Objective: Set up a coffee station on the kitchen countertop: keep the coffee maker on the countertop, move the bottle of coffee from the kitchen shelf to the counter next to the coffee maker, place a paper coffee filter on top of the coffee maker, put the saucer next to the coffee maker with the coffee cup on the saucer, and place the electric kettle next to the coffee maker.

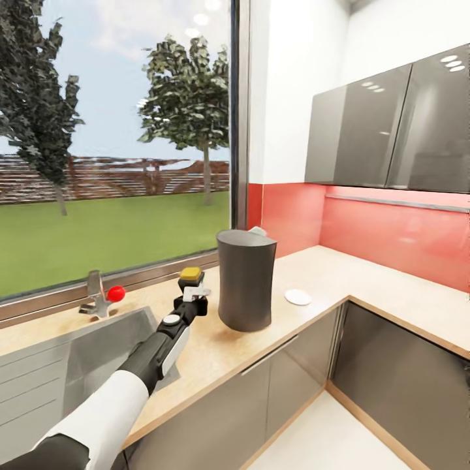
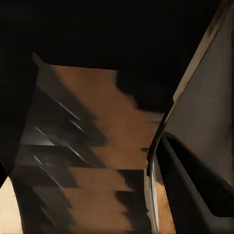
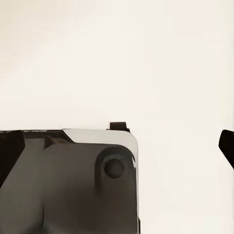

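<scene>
The tall dark grey coffee maker (image 1: 245, 281) stands on the beige countertop (image 1: 365, 274), seen from its back. A small white tip (image 1: 258, 230), apparently the paper coffee filter, peeks over its top rim. Just left of it is the bottle of coffee (image 1: 190, 274), yellow cap up, with my left gripper (image 1: 195, 297) shut around its body low over the counter. Its brown side (image 2: 97, 146) sits close up in the left wrist view. The white saucer (image 1: 298, 297) lies bare to the coffee maker's right. My right gripper (image 3: 117, 151) is open, dark fingertips (image 3: 226, 146) far apart. The coffee cup and electric kettle are out of view.
A steel sink (image 1: 78, 359) with a red-knobbed faucet (image 1: 101, 297) lies left of the bottle, under a wide window. The counter turns a corner at the right below grey wall cabinets (image 1: 391, 130) and a red backsplash. Part of my own dark base (image 3: 68, 185) is close to the right gripper.
</scene>
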{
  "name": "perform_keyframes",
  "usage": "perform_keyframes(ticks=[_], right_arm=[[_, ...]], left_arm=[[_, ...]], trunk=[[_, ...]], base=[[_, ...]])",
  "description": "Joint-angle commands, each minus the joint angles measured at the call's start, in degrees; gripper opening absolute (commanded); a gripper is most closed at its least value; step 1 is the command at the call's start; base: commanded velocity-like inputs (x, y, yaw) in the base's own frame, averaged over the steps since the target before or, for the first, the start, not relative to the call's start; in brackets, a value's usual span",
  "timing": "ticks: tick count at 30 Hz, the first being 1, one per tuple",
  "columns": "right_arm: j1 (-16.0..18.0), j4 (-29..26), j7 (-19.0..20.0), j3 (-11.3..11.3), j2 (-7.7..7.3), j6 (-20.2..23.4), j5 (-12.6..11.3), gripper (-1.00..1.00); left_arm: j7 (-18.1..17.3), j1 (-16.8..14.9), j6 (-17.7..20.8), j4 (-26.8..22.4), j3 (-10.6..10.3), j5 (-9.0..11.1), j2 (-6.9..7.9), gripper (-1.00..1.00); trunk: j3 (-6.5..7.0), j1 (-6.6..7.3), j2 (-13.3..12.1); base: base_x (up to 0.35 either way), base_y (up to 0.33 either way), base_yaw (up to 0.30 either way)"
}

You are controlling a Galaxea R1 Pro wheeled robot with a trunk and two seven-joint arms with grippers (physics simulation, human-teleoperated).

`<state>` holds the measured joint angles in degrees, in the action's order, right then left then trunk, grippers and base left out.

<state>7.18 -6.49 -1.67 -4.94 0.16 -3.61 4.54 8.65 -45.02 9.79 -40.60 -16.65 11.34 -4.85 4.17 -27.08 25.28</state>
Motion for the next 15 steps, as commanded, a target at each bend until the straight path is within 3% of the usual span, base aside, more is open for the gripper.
perform_keyframes(ticks=[1,4,9,15], right_arm=[[0.0,0.1,0.0,-0.5,0.02,-0.2,0.5,1.0],[0.0,0.1,0.0,-0.4,0.02,-0.2,0.5,1.0],[0.0,0.1,0.0,-0.4,0.1,-0.3,0.5,1.0],[0.0,0.2,0.0,-0.5,0.11,-0.2,0.5,1.0]], left_arm=[[0.4,0.0,0.1,-0.1,-0.3,0.5,0.07,-1.0],[0.4,0.8,-0.7,-0.1,-0.1,0.5,0.36,-1.0],[0.7,1.5,-1.0,-0.1,0.1,0.5,2.27,-1.0],[2.7,2.9,-1.0,-0.1,0.0,0.6,2.43,-1.0]], trunk=[[-0.02,-0.02,0.0],[-0.02,-0.02,0.0],[-0.02,-0.02,0.0],[-0.02,-0.02,0.0]], base=[[0.014,-0.093,0.0],[0.006,-0.041,0.0],[0.001,-0.005,0.0],[0.12,0.0,0.0]])
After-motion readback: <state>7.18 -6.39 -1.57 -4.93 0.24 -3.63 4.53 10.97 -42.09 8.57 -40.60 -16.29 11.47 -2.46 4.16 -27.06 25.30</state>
